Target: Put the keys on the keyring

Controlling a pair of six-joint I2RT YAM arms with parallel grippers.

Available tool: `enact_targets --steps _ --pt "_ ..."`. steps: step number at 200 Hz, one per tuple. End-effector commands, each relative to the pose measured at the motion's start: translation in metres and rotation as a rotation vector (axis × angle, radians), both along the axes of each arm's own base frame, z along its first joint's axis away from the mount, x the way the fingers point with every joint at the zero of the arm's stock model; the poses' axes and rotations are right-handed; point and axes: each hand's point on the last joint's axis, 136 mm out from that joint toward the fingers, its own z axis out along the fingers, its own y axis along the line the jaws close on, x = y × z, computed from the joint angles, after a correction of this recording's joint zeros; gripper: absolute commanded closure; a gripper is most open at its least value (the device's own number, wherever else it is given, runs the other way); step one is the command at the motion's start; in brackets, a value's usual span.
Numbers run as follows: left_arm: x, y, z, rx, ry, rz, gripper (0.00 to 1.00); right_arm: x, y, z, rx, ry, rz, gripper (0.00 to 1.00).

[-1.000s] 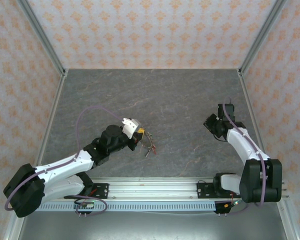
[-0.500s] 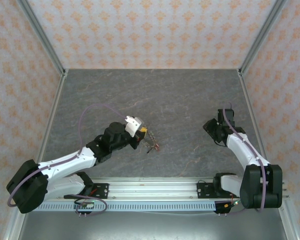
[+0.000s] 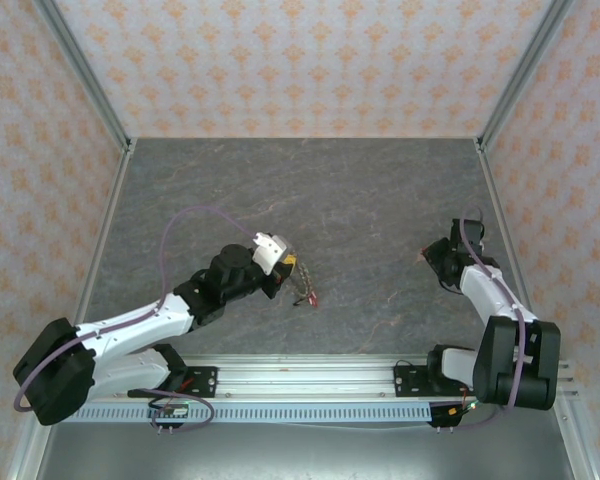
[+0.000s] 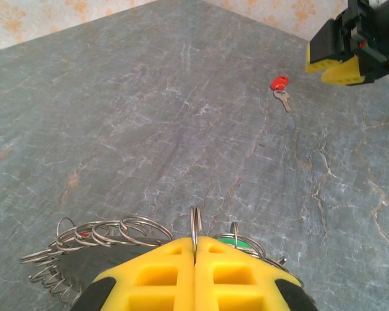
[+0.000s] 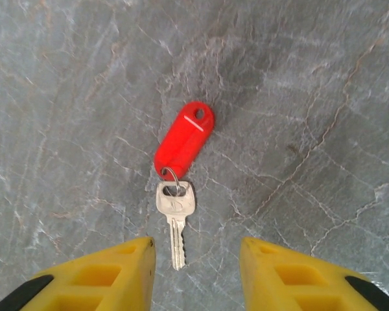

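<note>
**Yellow fingers clamp a wire loop while a red-tagged key lies loose**

My left gripper is pressed together on the keyring. One thin wire loop stands upright in the seam between the two yellow fingers. The rest of the keyring fans out on both sides of them as a tangle of overlapping steel loops, its lower part cut off behind my own fingers. A sliver of green and a speck of red peep through, too hidden to say what they belong to. From above, the bundle is a small dark smudge just beside the fingertips, low over the grey marbled table. I cannot tell whether it touches the surface.

Well apart, on the right side of the table, my right gripper hangs with its fingers spread. A silver key lies flat on the stone, its tip reaching into the gap and touching neither finger. A small ring joins it to a red tag, which points away and to the right. The key's teeth are hard to make out.
</note>
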Motion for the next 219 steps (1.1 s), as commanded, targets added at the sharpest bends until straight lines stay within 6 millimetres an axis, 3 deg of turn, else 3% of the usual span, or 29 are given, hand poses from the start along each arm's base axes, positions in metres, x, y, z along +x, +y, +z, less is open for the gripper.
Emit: enact_targets --steps 1,38,76,171,219 --pt "0.007 -0.003 0.038 -0.074 -0.105 0.017 1.00 0.005 -0.001 0.004 -0.012 -0.004 0.020 0.61" --pt "0.011 -0.005 0.035 -0.029 -0.092 0.014 1.00 0.017 -0.001 0.001 0.007 -0.023 0.007 0.64" --pt "0.008 -0.007 0.048 -0.061 -0.124 -0.006 1.00 0.021 -0.010 -0.004 -0.035 0.000 -0.008 0.68" --pt "0.007 -0.004 0.049 -0.054 -0.131 -0.001 1.00 0.044 0.003 -0.013 0.030 -0.046 0.053 0.70" --pt "0.007 -0.002 0.047 -0.049 -0.131 0.005 1.00 0.045 0.003 -0.015 0.031 -0.056 0.053 0.71"
